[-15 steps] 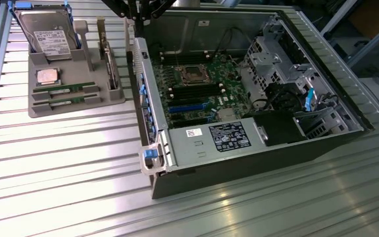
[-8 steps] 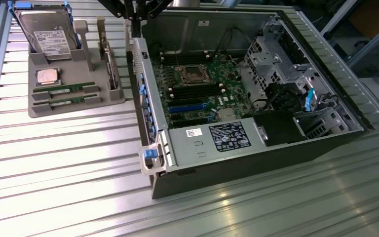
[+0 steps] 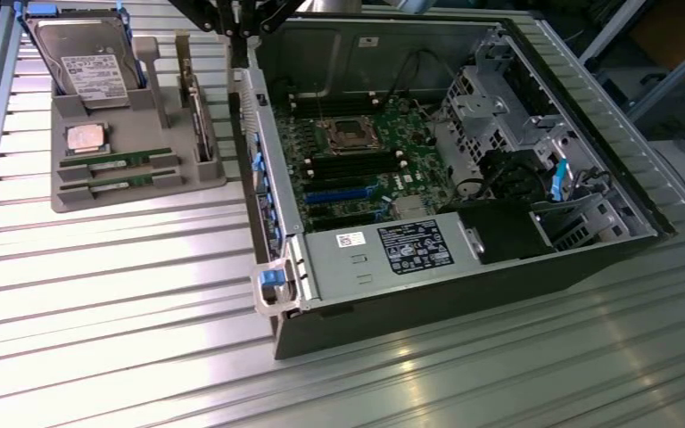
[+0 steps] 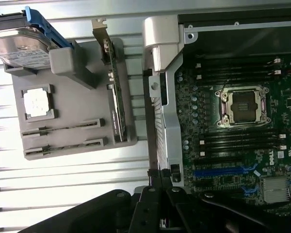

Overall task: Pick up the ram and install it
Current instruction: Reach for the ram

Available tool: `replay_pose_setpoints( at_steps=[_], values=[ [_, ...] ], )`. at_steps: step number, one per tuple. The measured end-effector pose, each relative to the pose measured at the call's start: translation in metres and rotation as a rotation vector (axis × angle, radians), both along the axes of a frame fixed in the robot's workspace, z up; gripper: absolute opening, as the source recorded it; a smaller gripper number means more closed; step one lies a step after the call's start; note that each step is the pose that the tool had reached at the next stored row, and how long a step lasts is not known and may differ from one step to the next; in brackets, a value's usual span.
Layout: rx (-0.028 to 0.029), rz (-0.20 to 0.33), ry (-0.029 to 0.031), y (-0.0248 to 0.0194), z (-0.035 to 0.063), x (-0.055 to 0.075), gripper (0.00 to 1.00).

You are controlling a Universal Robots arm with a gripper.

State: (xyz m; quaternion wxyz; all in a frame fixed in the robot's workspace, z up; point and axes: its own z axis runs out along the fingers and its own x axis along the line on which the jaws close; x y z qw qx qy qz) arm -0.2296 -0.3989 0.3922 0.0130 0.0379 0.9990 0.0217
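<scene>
Two ram sticks lie side by side in slots of the grey holder tray [image 3: 104,201]: one ram [image 3: 117,161] [image 4: 63,129] nearer the processor chip, the other ram [image 3: 118,185] [image 4: 64,148] by the tray's edge. My gripper [image 3: 245,36] [image 4: 160,188] hangs shut with nothing between its black fingers, above the side wall of the open computer case [image 3: 274,192]. It is well clear of both sticks. On the motherboard [image 3: 360,165], dark empty memory slots [image 4: 242,141] run on both sides of the processor socket [image 4: 243,107].
The tray also holds a hard drive [image 3: 85,62] in a blue bracket, a square silver processor chip [image 3: 86,137] and an upright expansion card [image 3: 201,116]. Inside the case sit a power supply [image 3: 408,250] and drive cages [image 3: 498,98]. Everything stands on a ribbed metal table [image 3: 117,294].
</scene>
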Motion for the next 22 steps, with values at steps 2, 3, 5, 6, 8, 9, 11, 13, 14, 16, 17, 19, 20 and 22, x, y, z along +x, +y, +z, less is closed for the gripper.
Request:
replay_pose_setpoints(
  at_steps=[2, 3, 5, 6, 8, 9, 11, 13, 14, 16, 17, 19, 20, 22],
  values=[
    [0.0000, 0.000, -0.0001, 0.0000, 0.0000, -0.001, 0.11],
    [0.0001, 0.000, 0.0000, 0.0000, -0.0001, -0.002, 0.11],
    [0.0000, 0.000, 0.0000, 0.0000, -0.0001, -0.004, 0.11],
    [0.0000, 0.000, -0.0001, 0.0000, -0.0001, -0.004, 0.11],
    [0.0000, 0.000, -0.0001, 0.0000, -0.0001, -0.005, 0.11],
    [0.0000, 0.000, -0.0001, 0.0000, -0.0001, -0.006, 0.11],
    [0.0000, 0.000, 0.0000, 0.0000, -0.0001, -0.007, 0.11],
    [0.0001, 0.000, -0.0001, 0.0000, -0.0001, -0.008, 0.11],
    [0.0001, 0.000, -0.0001, 0.0000, -0.0002, -0.009, 0.11],
    [0.0000, 0.000, 0.0000, 0.0000, -0.0001, -0.011, 0.11],
    [0.0001, 0.000, -0.0001, 0.0000, -0.0002, -0.013, 0.11],
    [0.0001, 0.000, -0.0001, 0.0000, -0.0001, -0.015, 0.11],
    [0.0000, 0.000, -0.0001, 0.0000, -0.0001, -0.017, 0.11],
    [0.0001, 0.000, -0.0001, 0.0000, -0.0001, -0.018, 0.11]
  ],
)
